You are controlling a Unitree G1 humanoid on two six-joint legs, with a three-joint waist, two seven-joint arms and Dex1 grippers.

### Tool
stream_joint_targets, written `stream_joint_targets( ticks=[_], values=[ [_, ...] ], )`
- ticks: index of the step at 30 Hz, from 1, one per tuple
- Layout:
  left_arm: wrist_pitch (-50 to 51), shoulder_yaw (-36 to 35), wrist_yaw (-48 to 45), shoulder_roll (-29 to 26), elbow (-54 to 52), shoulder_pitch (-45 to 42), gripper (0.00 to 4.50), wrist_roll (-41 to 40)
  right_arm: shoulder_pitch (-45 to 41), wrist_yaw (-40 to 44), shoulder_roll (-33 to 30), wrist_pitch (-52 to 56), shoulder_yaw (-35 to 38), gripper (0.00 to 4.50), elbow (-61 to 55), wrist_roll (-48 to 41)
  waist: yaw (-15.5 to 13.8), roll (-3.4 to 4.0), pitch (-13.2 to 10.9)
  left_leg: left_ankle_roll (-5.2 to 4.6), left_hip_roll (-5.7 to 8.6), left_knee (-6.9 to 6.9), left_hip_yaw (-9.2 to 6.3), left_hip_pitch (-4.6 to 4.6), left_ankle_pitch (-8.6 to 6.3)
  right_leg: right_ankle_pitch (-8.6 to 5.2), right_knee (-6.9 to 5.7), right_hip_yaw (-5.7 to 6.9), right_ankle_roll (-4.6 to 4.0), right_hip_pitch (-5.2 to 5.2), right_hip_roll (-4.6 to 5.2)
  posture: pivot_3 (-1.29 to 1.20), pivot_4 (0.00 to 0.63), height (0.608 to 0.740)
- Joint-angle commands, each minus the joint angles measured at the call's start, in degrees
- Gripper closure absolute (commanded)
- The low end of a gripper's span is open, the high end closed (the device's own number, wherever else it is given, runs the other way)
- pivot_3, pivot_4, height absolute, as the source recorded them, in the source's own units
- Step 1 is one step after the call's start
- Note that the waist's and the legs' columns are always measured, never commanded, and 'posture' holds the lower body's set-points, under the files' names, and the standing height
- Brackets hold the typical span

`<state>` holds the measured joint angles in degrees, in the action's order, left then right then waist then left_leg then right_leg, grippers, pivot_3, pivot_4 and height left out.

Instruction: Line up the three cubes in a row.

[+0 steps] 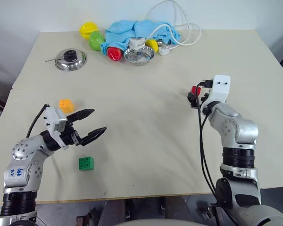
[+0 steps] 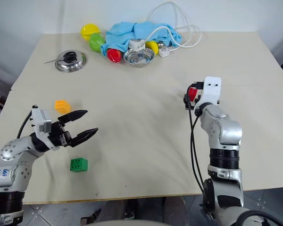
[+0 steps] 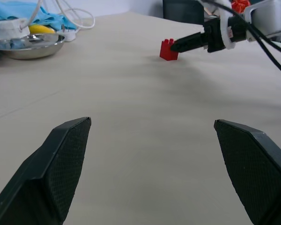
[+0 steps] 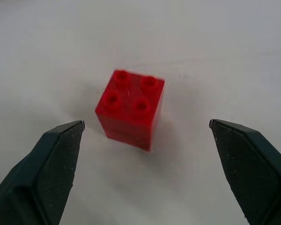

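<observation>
Beige tabletop (image 1: 146,141) against a pale wall, clutter pushed to the far edge. Right gripper (image 4: 147,140) – fingers spread wide, nothing held – points at the red cube (image 4: 131,108), which stands studs-up on the bare table just ahead of the fingertips, centred on the gap but not yet between the pads. From the head camera the same cube sits at mid-right of the table, partly hidden by the right wrist. Left gripper (image 1: 92,125) also spread and empty, hovering near the left edge, roughly level and aimed across the table; the orange-yellow cube (image 1: 66,105) lies just beyond it and the green cube (image 1: 87,163) just nearer, both apart from its fingers. Far side: steel lid (image 1: 70,60), small steel bowl (image 1: 139,55), blue cloth (image 1: 132,30), white cable (image 1: 179,23), round toy fruits – none relevant. Judgement: step in hand is the approach to the red cube, the outlier, well apart from the other two. Next move calls for advancing until the pads straddle the cube, closing squarely, then carrying it left to join the green and orange-yellow pair.
</observation>
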<state>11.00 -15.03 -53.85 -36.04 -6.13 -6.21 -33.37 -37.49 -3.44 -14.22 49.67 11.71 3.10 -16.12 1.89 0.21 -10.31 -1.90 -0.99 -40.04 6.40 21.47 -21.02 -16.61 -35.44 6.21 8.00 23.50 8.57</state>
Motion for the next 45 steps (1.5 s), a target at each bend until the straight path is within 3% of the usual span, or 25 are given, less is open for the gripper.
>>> stream_joint_targets(
  ticks=[1,5,6,8,15,16,21,25,28,33,38,45],
  values=[
    [-1.06,-1.48,0.29,-0.37,-1.89,0.13,0.03,0.13,-1.67,-0.97,1.23,-4.46,0.09,0.0,1.5,1.83,0.07,0.0,0.0,0.0,0.01,0.0,0.0,0.0,0.0,0.0,0.0,0.0,0.0,0.0,0.0,0.0,0.15,0.74],
    [-0.91,-1.27,0.58,-0.18,-2.77,0.28,0.03,-0.04,-3.04,-2.05,3.67,-7.17,1.28,0.0,5.35,1.93,0.17,0.0,0.0,0.0,-0.03,-0.01,0.01,-0.01,0.0,0.0,-0.01,-0.01,0.0,0.0,0.0,0.0,0.15,0.74],
    [-0.93,-1.23,0.61,-0.15,-2.98,0.35,0.0,-0.08,-3.24,-2.21,3.91,-7.84,1.27,0.19,6.1,2.18,0.2,0.0,0.0,0.0,-0.03,0.0,0.01,-0.01,0.01,0.0,-0.01,-0.01,0.0,0.0,-0.01,0.0,0.15,0.74],
    [-0.88,-1.23,0.56,-0.13,-3.38,0.53,0.0,-0.31,-3.47,-2.69,4.28,-8.54,1.41,0.64,6.9,2.43,0.16,0.0,0.0,0.01,-0.05,0.0,0.0,-0.01,0.01,0.0,-0.01,-0.01,0.0,0.0,0.0,0.0,0.15,0.74],
    [-2.03,-0.34,-3.45,-0.42,-5.37,1.6,0.0,-1.25,-2.95,-1.05,3.69,-9.68,0.36,2.99,6.58,2.64,0.38,0.0,0.0,0.01,-0.09,0.01,0.0,-0.01,0.01,0.0,0.0,-0.02,0.0,0.0,-0.01,0.0,0.15,0.74],
    [-1.82,-0.27,-3.76,-0.45,-5.45,1.65,0.0,-1.32,-2.55,0.35,3.13,-10.0,0.04,3.09,6.24,2.48,0.45,0.0,0.0,0.01,-0.09,0.01,0.01,-0.01,0.01,0.0,0.0,-0.02,0.0,0.0,-0.02,0.0,0.15,0.74],
    [-0.95,-0.08,-4.83,-0.51,-5.43,1.5,0.0,-1.77,0.1,18.24,-4.54,-13.63,-4.35,3.08,3.96,0.46,0.15,0.0,0.0,0.0,-0.08,0.01,0.0,-0.01,0.01,0.0,0.02,-0.02,0.0,-0.01,0.0,0.0,0.15,0.74],
    [-0.83,0.45,-7.05,-0.84,-5.44,1.42,0.0,-2.09,1.51,48.89,-14.51,-20.88,-11.51,3.08,1.37,-5.03,0.04,0.0,-0.01,0.0,0.0,0.04,0.02,0.0,0.0,0.01,0.15,-0.02,0.02,-0.02,-0.02,0.0,0.15,0.74],
    [-0.11,1.04,-9.45,-1.39,-4.96,0.94,0.0,-2.65,-0.1,69.66,-20.61,-31.26,-17.59,3.08,6.69,-4.0,0.15,-0.01,-0.01,0.0,0.02,0.04,0.07,-0.05,0.0,0.01,0.2,0.0,0.02,-0.06,-0.08,0.0,0.15,0.74],
    [0.59,1.48,-11.31,-2.3,-4.13,0.25,0.0,-2.15,-6.05,87.81,-22.23,-49.83,-23.96,3.08,23.28,1.9,0.11,-0.04,-0.03,0.0,0.01,0.0,0.14,-0.15,0.0,0.03,0.2,-0.01,0.05,-0.14,-0.06,0.0,0.15,0.74],
    [1.16,0.99,-11.23,-2.68,-5.13,0.66,0.0,-2.16,-12.7,95.76,-20.38,-64.41,-28.2,3.08,42.06,5.32,0.1,-0.05,-0.04,0.0,-0.16,-0.01,0.13,-0.15,0.01,0.03,0.19,-0.01,0.05,-0.14,-0.03,0.0,0.15,0.74],
    [2.18,-1.01,-10.26,-3.8,-7.18,2.78,0.0,-2.88,-18.68,95.94,-18.15,-67.42,-29.42,3.08,56.71,7.14,0.46,-0.05,-0.04,0.0,-0.21,-0.06,0.08,-0.16,0.01,0.03,0.17,0.01,0.05,-0.18,-0.01,0.0,0.15,0.74]
  ],
)
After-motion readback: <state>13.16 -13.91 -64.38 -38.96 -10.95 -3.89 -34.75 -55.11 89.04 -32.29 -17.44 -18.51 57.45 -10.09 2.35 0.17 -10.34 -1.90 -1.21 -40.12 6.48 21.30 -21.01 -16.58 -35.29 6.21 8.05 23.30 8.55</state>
